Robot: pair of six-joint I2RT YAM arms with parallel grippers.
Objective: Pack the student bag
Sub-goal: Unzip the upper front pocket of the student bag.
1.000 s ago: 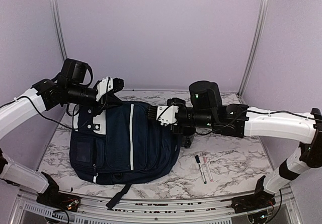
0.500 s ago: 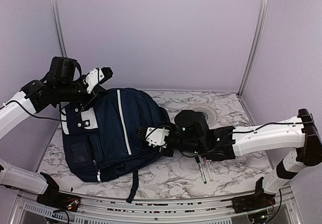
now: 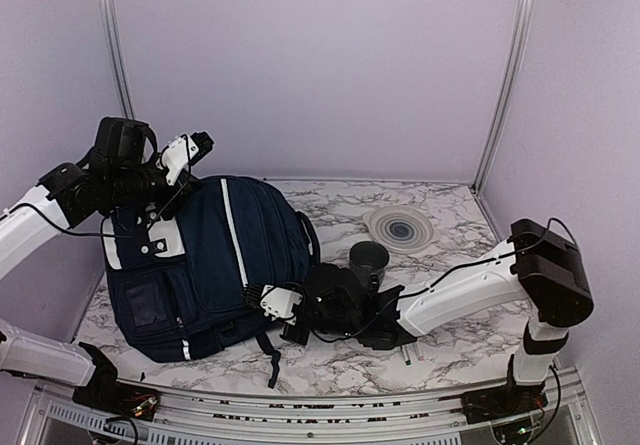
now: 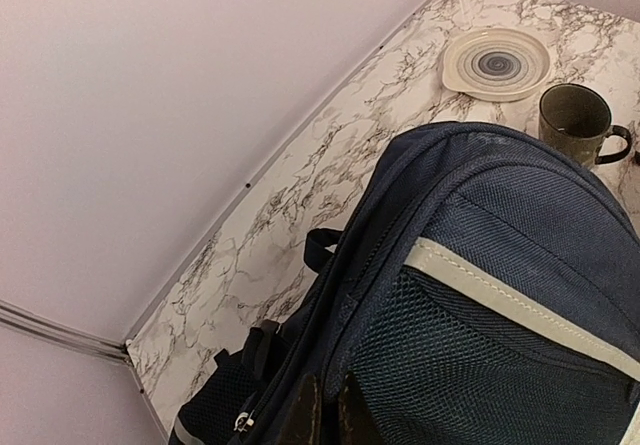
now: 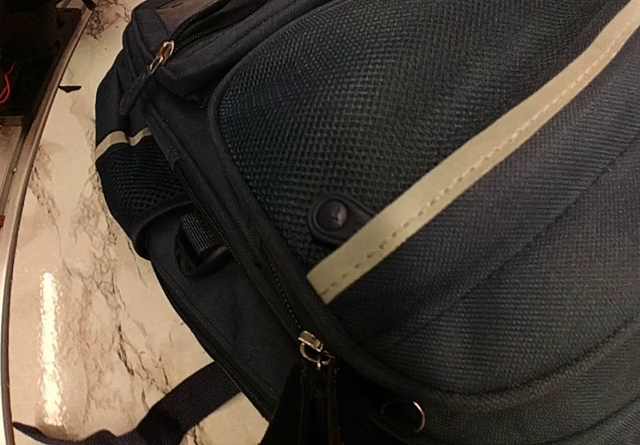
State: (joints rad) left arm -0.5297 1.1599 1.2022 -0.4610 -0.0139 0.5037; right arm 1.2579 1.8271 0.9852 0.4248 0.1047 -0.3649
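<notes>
The student bag (image 3: 215,255) is a navy-blue backpack with white stripes, propped up at the left of the table. My left gripper (image 3: 199,144) is at its top left corner. In the left wrist view the left gripper (image 4: 325,412) is shut on a fold of the student bag (image 4: 500,265) beside a mesh pocket. My right gripper (image 3: 259,296) is at the bag's near right edge. In the right wrist view the right gripper (image 5: 320,405) is shut on the pull of a metal zipper slider (image 5: 313,346) on the student bag (image 5: 420,95).
A dark mug (image 3: 368,259) stands right of the bag, with a spiral-patterned plate (image 3: 400,228) behind it; both show in the left wrist view, mug (image 4: 575,123) and plate (image 4: 497,63). A black strap (image 3: 273,358) trails toward the table's near edge. My right arm lies low across the table.
The right gripper swept left and nearer along the bag's edge, the arm dropping low. The left gripper pulled the bag's top left. The bag shifted left, and the right gripper's move uncovered the mug.
</notes>
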